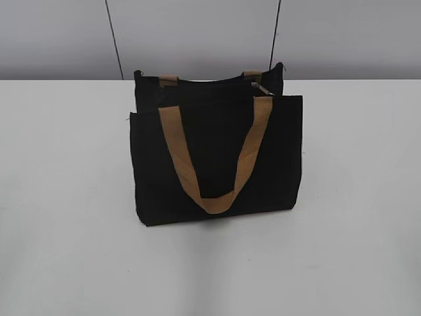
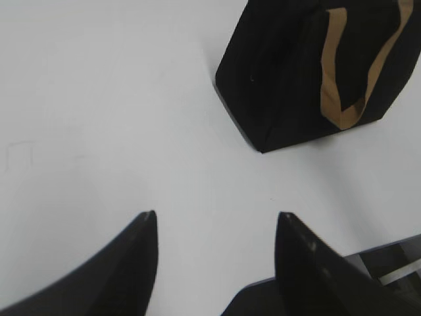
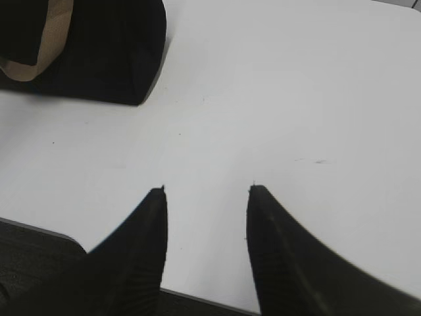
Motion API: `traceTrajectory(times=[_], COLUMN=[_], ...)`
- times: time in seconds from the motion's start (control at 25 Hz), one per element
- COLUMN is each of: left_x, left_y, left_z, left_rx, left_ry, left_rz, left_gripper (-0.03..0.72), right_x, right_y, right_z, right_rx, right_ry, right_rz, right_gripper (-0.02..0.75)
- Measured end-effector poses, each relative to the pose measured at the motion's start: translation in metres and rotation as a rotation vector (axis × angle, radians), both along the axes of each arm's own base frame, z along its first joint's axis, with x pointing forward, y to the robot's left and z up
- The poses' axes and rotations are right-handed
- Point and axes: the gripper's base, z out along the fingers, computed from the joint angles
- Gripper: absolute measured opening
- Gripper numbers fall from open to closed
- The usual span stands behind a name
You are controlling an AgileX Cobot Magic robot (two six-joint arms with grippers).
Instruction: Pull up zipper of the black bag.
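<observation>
Exterior view shows us the bag (image 1: 217, 158) upright mid-table (image 1: 66, 197), zipper (image 1: 262, 89) pull at its top right. Our left gripper (image 2: 217, 224) and right gripper (image 3: 205, 197) hang spread, empty, apart from it.

The tabletop (image 1: 66, 197) is plain white. The black bag (image 1: 210, 158) stands upright directly on it, near its middle.

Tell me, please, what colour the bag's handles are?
Tan handles, clearest in the exterior view.
</observation>
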Motion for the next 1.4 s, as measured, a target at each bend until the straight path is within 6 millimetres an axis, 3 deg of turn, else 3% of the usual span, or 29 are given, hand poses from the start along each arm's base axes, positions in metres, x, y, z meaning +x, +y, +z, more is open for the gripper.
traceTrajectory(times=[0.28, 0.52, 0.8, 1.4], left_x=[0.000, -0.012, -0.012, -0.012], left_y=[0.001, 0.003, 0.003, 0.002], left_z=[0.000, 0.000, 0.000, 0.000], left_rx=[0.005, -0.025, -0.017, -0.020], left_ry=[-0.007, -0.074, -0.079, -0.078], left_rz=[0.104, 0.238, 0.351, 0.389], left_gripper=[0.427, 0.427, 0.427, 0.427], right_x=[0.000, 0.000, 0.000, 0.000], right_y=[0.000, 0.000, 0.001, 0.001], right_z=[0.000, 0.000, 0.000, 0.000], right_rx=[0.000, 0.002, 0.003, 0.003], right_ry=[0.000, 0.000, -0.002, -0.002], right_rz=[0.000, -0.012, -0.155, -0.174], right_gripper=[0.318, 0.318, 0.318, 0.316])
